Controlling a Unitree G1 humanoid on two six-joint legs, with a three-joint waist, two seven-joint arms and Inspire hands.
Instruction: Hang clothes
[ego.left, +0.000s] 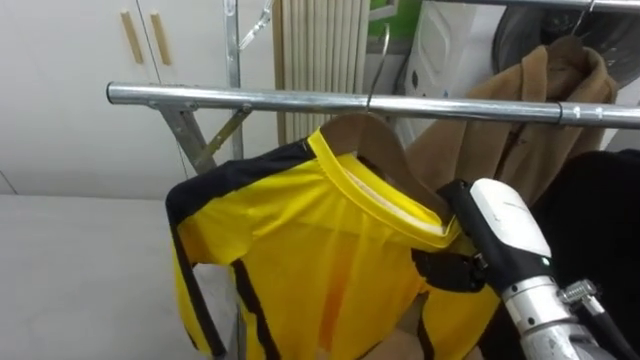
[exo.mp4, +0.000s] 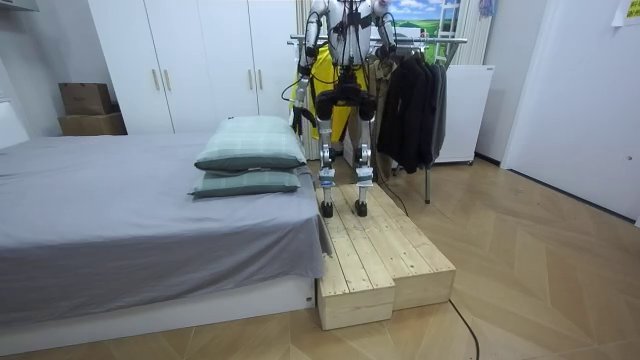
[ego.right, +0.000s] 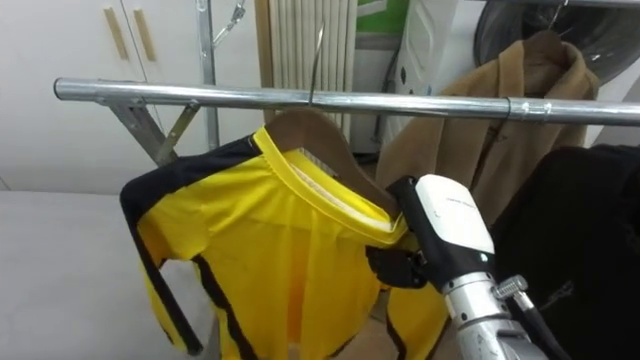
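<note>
Yellow shirt (ego.left: 300, 250) held up at rail (ego.left: 300, 98) | right hand (ego.left: 455, 272) at its collar

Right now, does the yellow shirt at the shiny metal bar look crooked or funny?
Yes. The yellow shirt with black trim sits crooked on its brown wooden hanger, whose hook stands up above the silver metal rail. The collar slants down toward the robot's right hand at one shoulder, and the cloth bunches at the other.
</note>
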